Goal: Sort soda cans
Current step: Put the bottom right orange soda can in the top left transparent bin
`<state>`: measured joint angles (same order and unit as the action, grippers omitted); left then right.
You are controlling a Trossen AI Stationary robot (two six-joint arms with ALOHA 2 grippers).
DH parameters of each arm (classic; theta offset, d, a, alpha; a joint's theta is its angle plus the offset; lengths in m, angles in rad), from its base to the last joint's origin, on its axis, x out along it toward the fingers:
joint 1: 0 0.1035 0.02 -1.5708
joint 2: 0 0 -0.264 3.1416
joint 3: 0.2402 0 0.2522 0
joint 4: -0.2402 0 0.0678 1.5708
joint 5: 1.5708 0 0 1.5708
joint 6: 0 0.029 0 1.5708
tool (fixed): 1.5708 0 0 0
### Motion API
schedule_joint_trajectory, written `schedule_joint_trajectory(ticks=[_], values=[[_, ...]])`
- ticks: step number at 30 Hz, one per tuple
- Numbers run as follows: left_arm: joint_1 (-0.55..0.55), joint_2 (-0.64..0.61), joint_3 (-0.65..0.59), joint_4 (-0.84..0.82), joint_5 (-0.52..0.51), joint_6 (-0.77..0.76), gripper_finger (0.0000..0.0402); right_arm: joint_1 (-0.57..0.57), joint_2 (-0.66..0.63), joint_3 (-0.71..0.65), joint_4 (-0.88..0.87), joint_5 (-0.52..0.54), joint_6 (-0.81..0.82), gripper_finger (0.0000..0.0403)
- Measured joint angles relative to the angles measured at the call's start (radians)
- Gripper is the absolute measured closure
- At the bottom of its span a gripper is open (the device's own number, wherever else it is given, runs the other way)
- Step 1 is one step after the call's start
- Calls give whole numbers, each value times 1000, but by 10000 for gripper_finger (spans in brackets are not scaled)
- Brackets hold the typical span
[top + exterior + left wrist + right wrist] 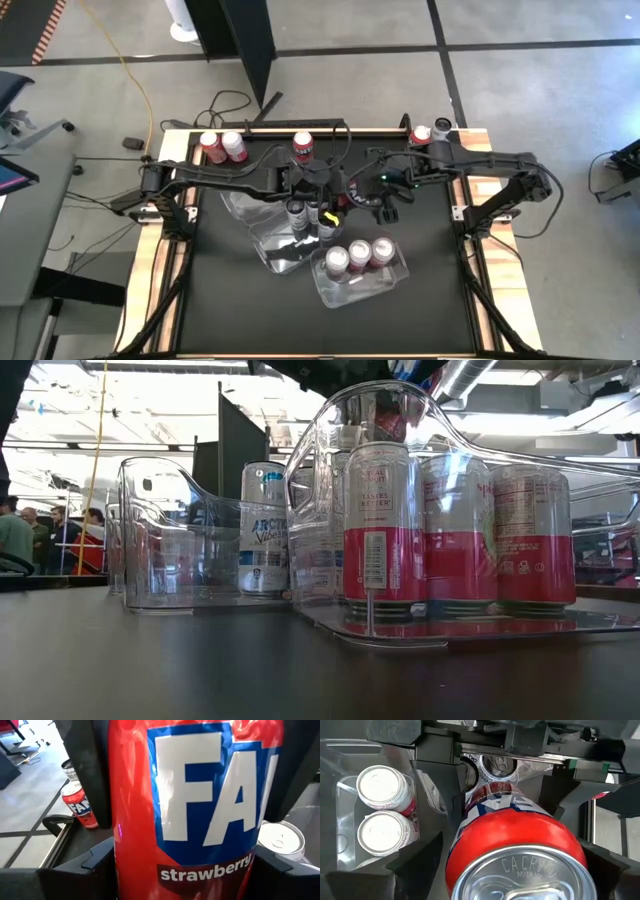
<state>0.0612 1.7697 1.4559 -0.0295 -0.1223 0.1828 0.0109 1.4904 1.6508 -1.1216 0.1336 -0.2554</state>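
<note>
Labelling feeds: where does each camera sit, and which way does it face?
High: above, straight down on the table; left arm and right arm show.
Low: table height, level across; clear tub, white-and-red cans; arms hardly show.
Left wrist: own fingers clamp the red strawberry can.
Right wrist: faces that can's top.
Shared: both wrists see that can.

The high view looks straight down on the black-topped bench (240,300) from well above. The low view sits at bench height, very close to the clear plastic tub of white-and-red cans (400,420) — also seen from above. Both wrist views press close on one red strawberry soda can (195,810).
</note>
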Motion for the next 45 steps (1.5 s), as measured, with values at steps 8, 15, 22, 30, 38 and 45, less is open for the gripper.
schedule_joint_trajectory(ticks=[8,15,22,30,38,45], values=[[9,-49,-18,2,-21,-10,115,15,-51,0,-3,53,-7,11],[37,-201,-179,83,-113,-41,115,15,-132,1,-4,63,9,14],[69,-508,-478,222,-204,-89,115,17,-172,0,3,81,24,14],[76,-779,-820,384,-393,-163,115,15,-160,-1,18,84,2,14],[156,-769,-1043,602,-424,-202,115,15,-144,-1,60,85,-35,14],[266,-675,-1080,656,-331,-296,115,14,-142,-1,63,85,-42,14]])
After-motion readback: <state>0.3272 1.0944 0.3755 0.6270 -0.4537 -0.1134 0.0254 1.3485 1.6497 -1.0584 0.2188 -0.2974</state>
